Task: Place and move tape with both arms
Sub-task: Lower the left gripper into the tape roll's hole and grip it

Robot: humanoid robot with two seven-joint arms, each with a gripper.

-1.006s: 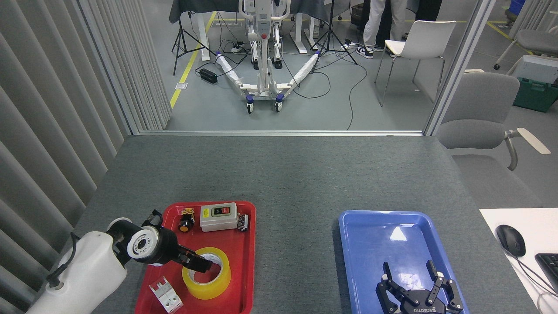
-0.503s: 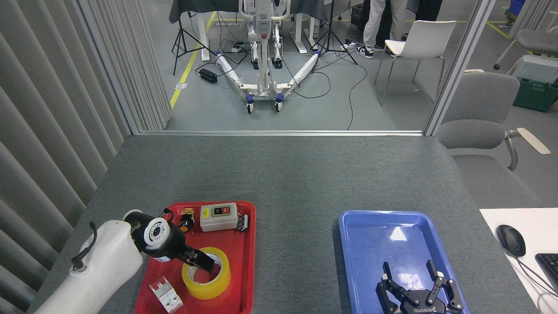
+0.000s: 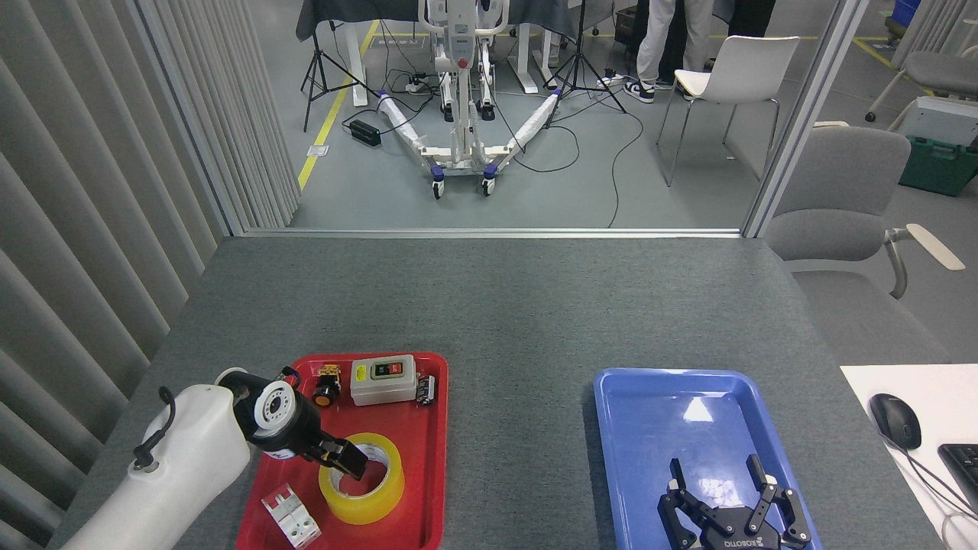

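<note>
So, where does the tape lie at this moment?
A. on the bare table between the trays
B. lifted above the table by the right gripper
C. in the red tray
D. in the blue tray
C: the tape lies flat in the red tray, with the left gripper at its hole; the blue tray holds no tape, and the right gripper hangs open over it.
</note>
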